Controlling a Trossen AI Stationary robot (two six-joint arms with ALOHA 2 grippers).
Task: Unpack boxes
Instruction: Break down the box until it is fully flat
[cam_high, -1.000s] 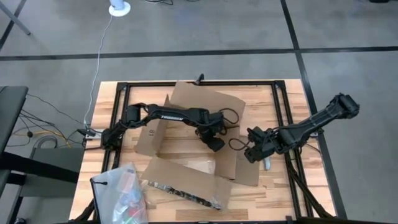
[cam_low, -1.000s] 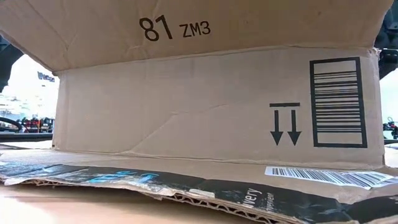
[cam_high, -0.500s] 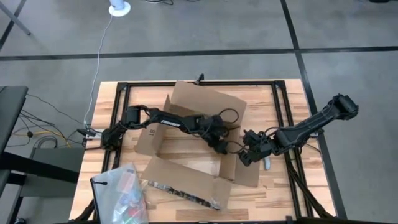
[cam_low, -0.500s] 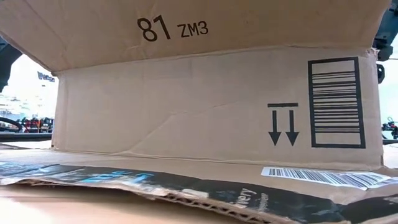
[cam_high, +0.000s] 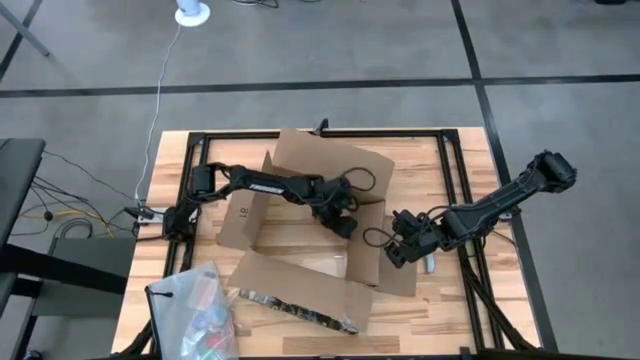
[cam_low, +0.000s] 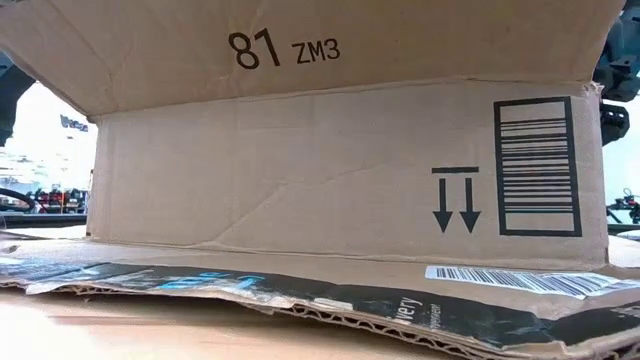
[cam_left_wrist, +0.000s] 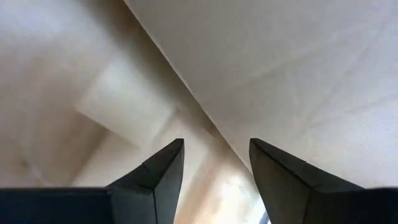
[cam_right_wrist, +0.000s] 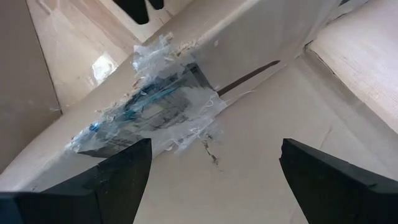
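Overhead, brown cardboard box (cam_high: 300, 215), flaps splayed.

A: Overhead view evenly lit, soft daylight-like, sharp throughout; faint shadows under the arms. Low view?

B: Bright windows blown out behind the box (cam_low: 330, 170), its near face shaded but crisp.

A: Wrist views?

B: Left one soft, washed-out cardboard. Right one sharper, glare on torn tape (cam_right_wrist: 149, 106).

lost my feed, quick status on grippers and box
Left gripper open inside brown corrugated cardboard box. Right gripper open at its right flap. Clear plastic zip bag lies apart, not in the way.
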